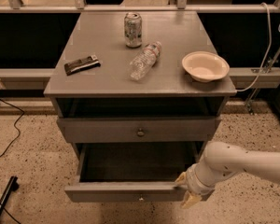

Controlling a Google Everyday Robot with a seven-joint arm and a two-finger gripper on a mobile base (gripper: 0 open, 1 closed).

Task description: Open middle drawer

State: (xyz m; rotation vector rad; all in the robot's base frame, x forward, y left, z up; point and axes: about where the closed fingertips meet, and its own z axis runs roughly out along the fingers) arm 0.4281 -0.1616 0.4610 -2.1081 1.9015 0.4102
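Observation:
The middle drawer (126, 191) is a grey wooden drawer with a low flat front and a small round knob (141, 199). It stands pulled out, and its dark inside shows. My gripper (186, 190) is at the right end of that front's top edge. One yellowish finger (181, 178) is behind the front and the other in front of it, closing on the panel. The white arm comes in from the right. The top drawer (140, 130) above is closed. The lowest drawer is out of view.
On the cabinet top (107, 78) lie a soda can (133, 29), a plastic bottle on its side (144, 60), a dark snack bar (81, 64) and a white bowl (205, 66). Cables run over the speckled floor at the left.

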